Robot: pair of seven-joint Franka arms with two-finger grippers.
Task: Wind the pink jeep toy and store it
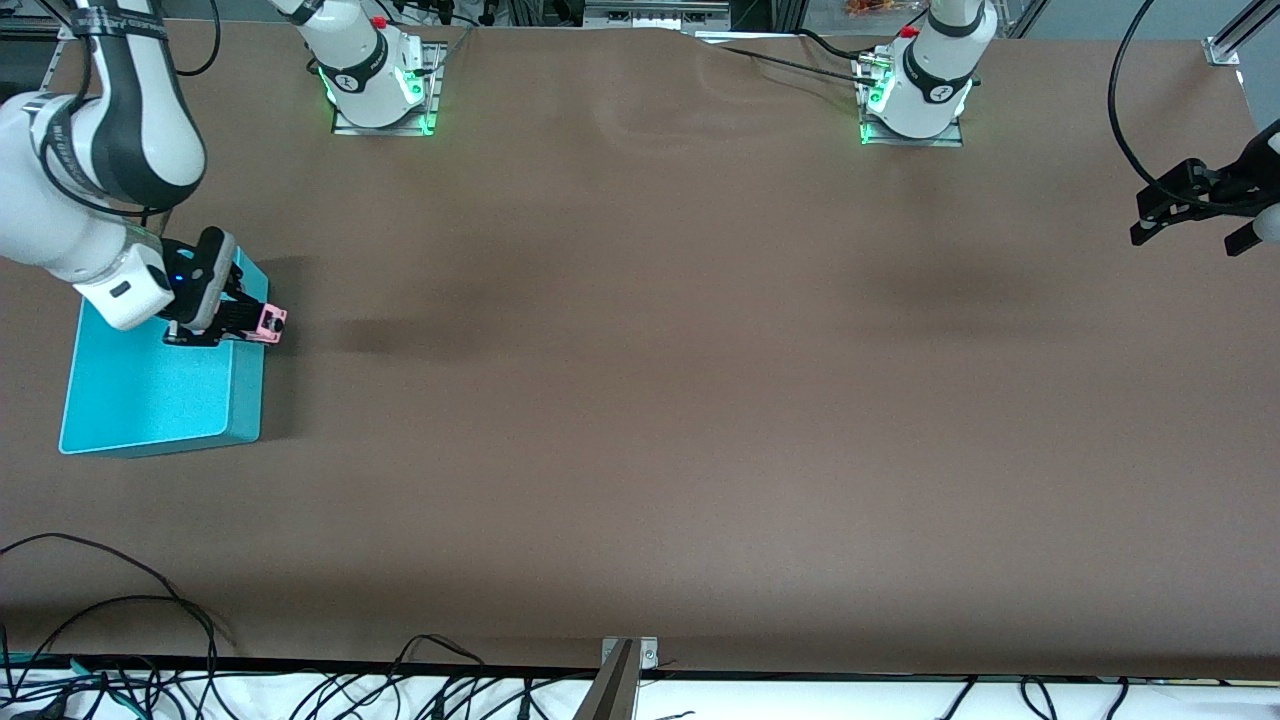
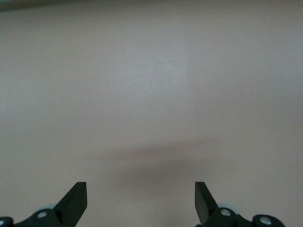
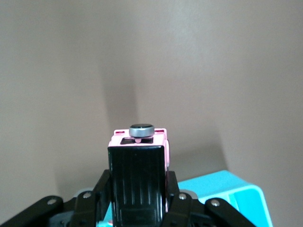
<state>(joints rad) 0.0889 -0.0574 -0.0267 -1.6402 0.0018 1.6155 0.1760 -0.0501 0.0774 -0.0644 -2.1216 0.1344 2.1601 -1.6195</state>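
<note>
The right gripper (image 1: 262, 325) was clamped on the pink jeep toy (image 1: 271, 322), holding it in the air just over the rim of the turquoise bin (image 1: 160, 385) at that bin's 2 o'clock corner (the black roof (image 3: 136, 182) faced the wrist camera, one grey wheel (image 3: 141, 129) jutting out past it). The bin sat close to the table (image 1: 640, 400) edge at the right arm's end. From the toy toward 3 o'clock in the front view, the brown table lay bare. The left gripper (image 1: 1195, 222) waited, spread wide, over the table edge at the left arm's end.
</note>
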